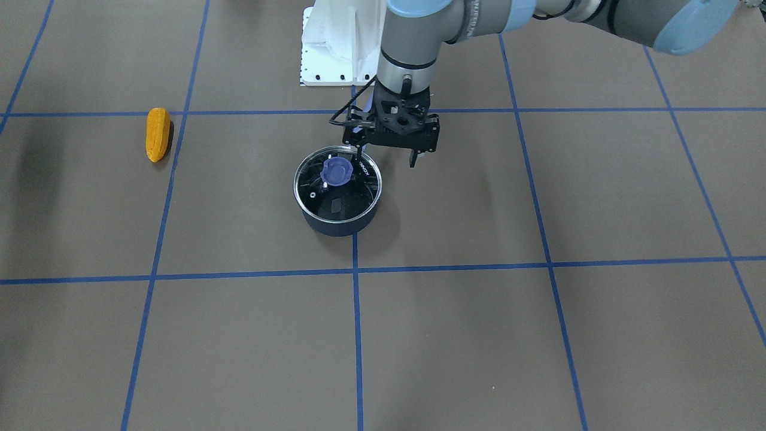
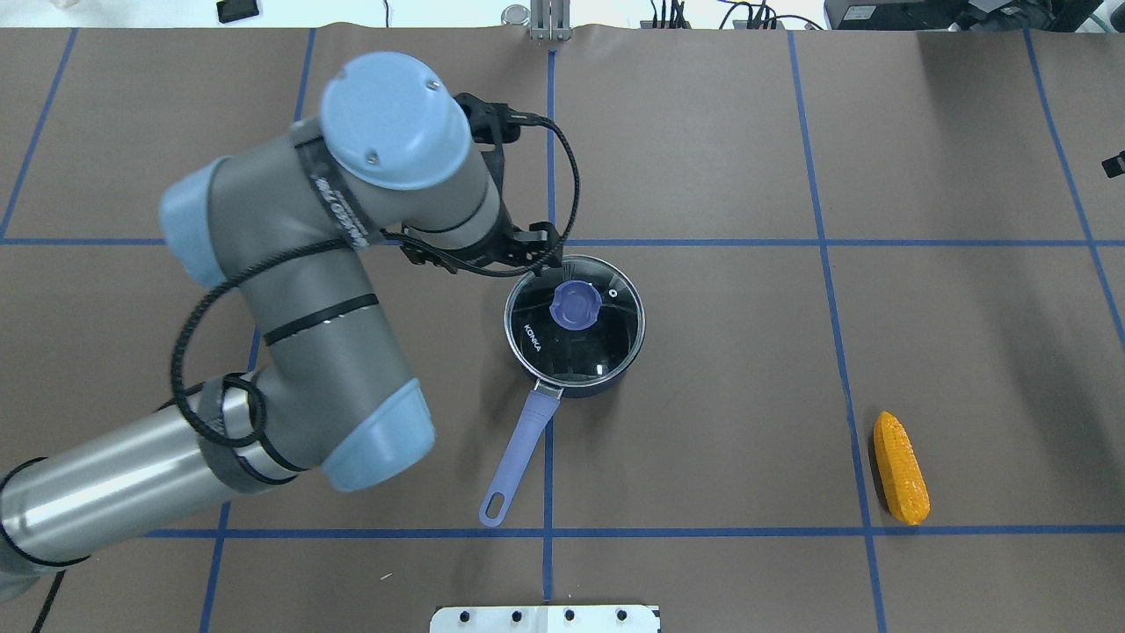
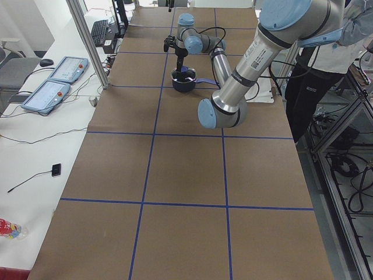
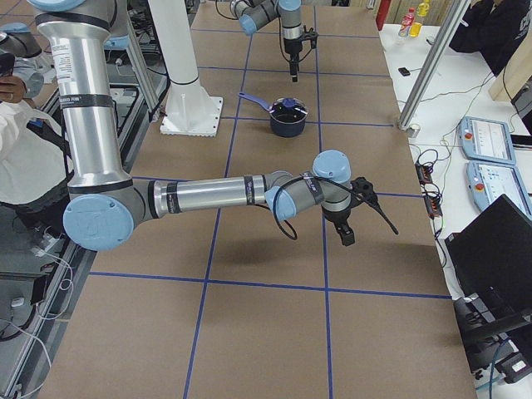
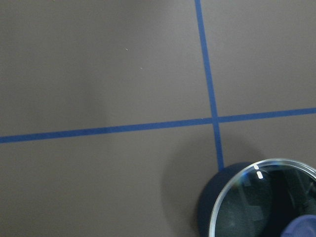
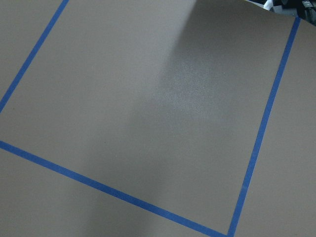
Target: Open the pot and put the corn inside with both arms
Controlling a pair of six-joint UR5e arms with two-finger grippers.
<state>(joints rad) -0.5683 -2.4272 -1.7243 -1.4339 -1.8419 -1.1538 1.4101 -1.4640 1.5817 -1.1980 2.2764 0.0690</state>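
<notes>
The pot (image 1: 336, 225) is a dark navy saucepan at the table's middle, with its purple handle (image 2: 518, 457) pointing toward the robot. A glass lid (image 2: 606, 338) with a purple knob (image 1: 337, 172) sits on it. The corn (image 1: 158, 134) lies on the table far off on the robot's right, and also shows in the overhead view (image 2: 901, 468). My left gripper (image 1: 385, 160) is open and empty, hovering above the pot's rim on the robot's left, beside the knob. My right gripper (image 4: 345, 226) hangs over bare table near the right end; I cannot tell if it is open.
Brown table (image 1: 538, 335) with blue tape grid lines. The white base mount (image 1: 335, 48) stands at the robot's edge. An operator (image 3: 317, 76) stands beside the table. The left wrist view shows the lid's edge (image 5: 247, 180) at its lower right.
</notes>
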